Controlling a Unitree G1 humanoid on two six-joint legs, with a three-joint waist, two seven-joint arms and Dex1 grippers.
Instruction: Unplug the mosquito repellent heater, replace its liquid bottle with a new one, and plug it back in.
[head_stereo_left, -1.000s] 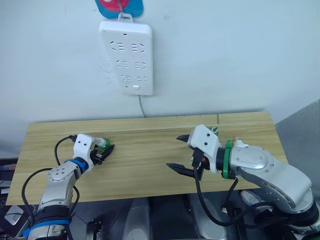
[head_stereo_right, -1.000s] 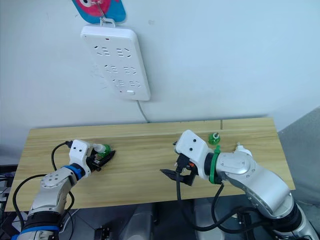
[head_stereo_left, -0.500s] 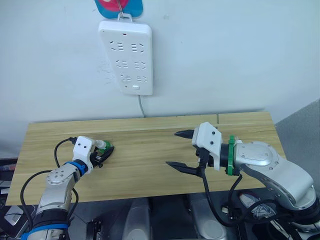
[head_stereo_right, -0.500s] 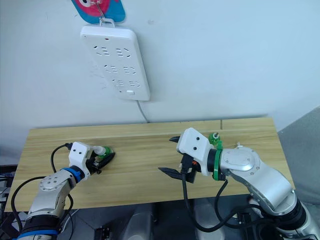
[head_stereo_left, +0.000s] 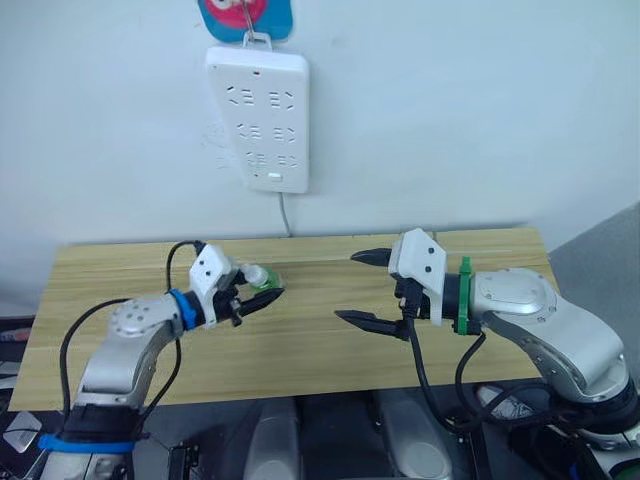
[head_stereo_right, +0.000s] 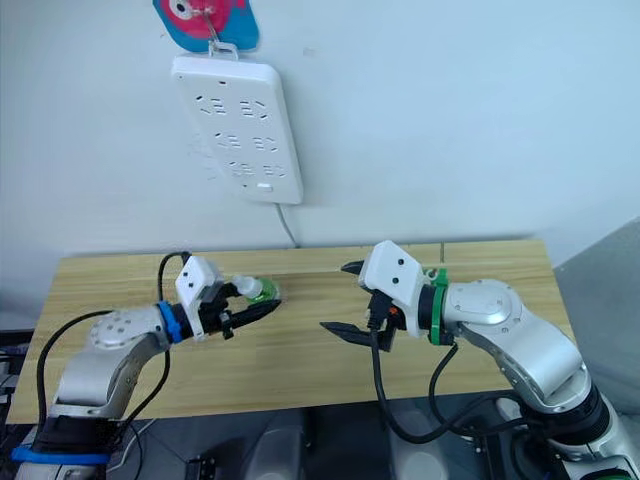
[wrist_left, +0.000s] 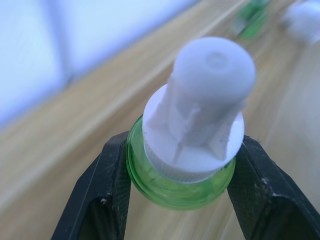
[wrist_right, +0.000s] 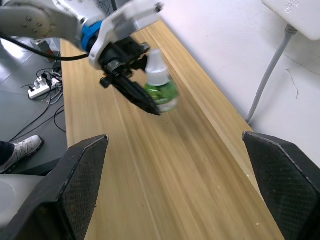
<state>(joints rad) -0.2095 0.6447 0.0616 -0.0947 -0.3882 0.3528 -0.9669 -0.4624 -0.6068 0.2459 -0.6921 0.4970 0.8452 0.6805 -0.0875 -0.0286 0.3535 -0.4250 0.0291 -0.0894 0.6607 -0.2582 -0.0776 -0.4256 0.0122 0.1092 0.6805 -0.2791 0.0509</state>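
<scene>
My left gripper (head_stereo_left: 268, 294) is shut on the new one (head_stereo_left: 261, 279), a small green bottle with a white cap (wrist_left: 200, 100), held a little above the wooden table (head_stereo_left: 300, 340) left of centre. The black fingers (wrist_left: 100, 200) clamp the green body (wrist_left: 180, 187) from both sides. My right gripper (head_stereo_left: 360, 288) hangs wide open and empty to the right, pointing at the bottle (wrist_right: 161, 92). Farther along the table a blurred green shape (wrist_left: 252, 20) and a white shape (wrist_left: 305, 15) are too blurred to name. The heater is hidden.
A long white power strip (head_stereo_left: 258, 118) hangs on the wall above the table, no plug in its sockets, its cable (head_stereo_left: 284, 215) running down behind the table. Bare wood lies between the two grippers. The table's front edge (head_stereo_left: 300, 385) is close below both arms.
My left arm has lifted the bottle off the left part of the table and carried it right, toward the centre. The right gripper has risen slightly and stayed open.
</scene>
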